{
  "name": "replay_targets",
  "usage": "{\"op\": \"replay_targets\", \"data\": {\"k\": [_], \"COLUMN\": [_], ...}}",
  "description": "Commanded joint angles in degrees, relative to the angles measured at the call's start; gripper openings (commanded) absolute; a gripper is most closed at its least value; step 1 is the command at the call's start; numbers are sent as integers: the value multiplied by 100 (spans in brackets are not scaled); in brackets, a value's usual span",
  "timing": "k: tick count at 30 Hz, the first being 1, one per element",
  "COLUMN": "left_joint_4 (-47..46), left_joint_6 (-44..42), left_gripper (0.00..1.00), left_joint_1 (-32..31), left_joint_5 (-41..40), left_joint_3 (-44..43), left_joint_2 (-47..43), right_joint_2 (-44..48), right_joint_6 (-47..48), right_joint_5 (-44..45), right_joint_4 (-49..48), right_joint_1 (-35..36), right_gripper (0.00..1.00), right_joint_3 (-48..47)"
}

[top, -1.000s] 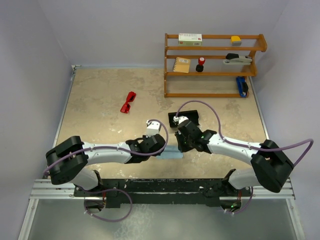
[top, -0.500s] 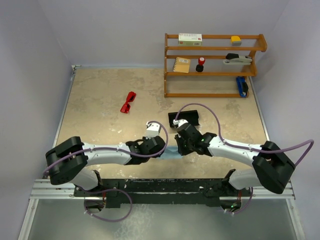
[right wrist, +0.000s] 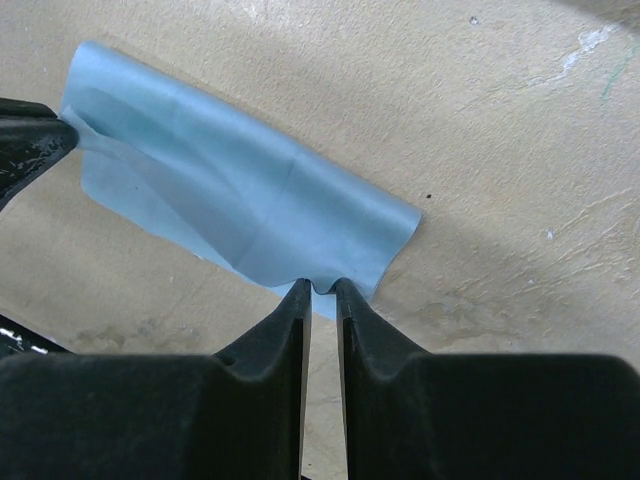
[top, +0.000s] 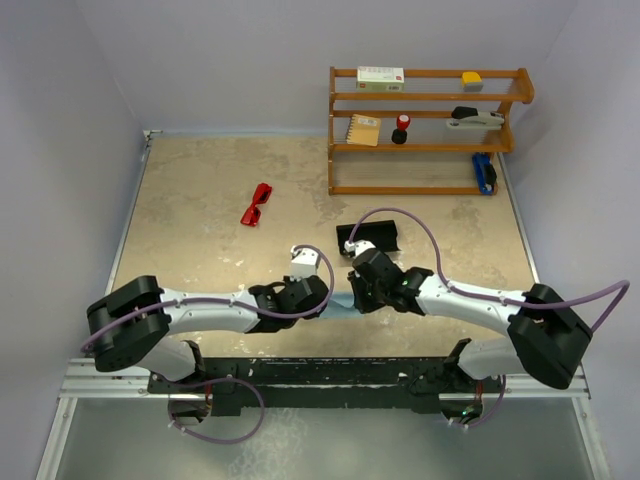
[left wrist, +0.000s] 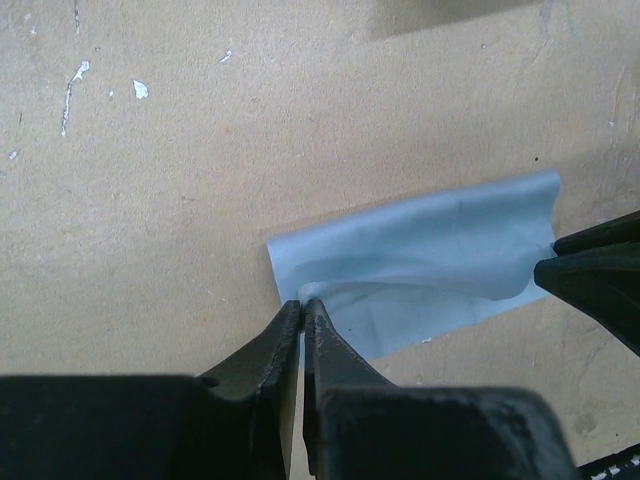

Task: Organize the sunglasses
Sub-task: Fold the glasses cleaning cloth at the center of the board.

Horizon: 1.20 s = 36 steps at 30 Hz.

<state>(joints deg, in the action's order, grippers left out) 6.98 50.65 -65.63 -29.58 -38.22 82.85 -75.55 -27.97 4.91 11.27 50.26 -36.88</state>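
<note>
Sunglasses (top: 257,204), light, stiff and slick-looking (I'd pinch them at the bridge, not a thin arm), lie at ten o'clock on the table (top: 200,260), well apart from the left gripper (left wrist: 302,310) and right gripper (right wrist: 322,290), the left pinched shut on an edge of the blue cloth (left wrist: 430,260), the right slightly open at another.

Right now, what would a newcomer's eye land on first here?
The left gripper pinches one end of a light blue cloth at the near middle of the table, and the right gripper is slightly open at the other end. The red sunglasses lie untouched further back on the left. A black case sits just beyond the right gripper.
</note>
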Motion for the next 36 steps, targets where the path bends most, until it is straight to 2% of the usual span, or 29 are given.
{"op": "replay_targets", "data": {"k": [1,6,11,18,27,36], "left_joint_4": [-68,17,74,303,611,537], "left_joint_6": [155,173,170,181,281,336], "left_gripper": [5,9,19,19,17,12], "left_joint_1": [-62,-89,-125,-141,-161,-161], "left_joint_5": [-186,-215,-248,-360,-570,-532], "left_joint_3": [42,47,60,6,178,72], "left_joint_2": [-246,-279,-302,-362,-864,-648], "right_joint_2": [213,239,266,324,682,538], "right_joint_6": [-117,-144,-180,-207,-270,-287], "right_joint_5": [10,36,63,111,234,264], "right_joint_4": [33,84,80,163,415,279], "right_joint_1": [73,136,181,203,212,212], "right_gripper": [18,19,19,18,19,15], "right_joint_3": [66,67,106,117,169,98]}}
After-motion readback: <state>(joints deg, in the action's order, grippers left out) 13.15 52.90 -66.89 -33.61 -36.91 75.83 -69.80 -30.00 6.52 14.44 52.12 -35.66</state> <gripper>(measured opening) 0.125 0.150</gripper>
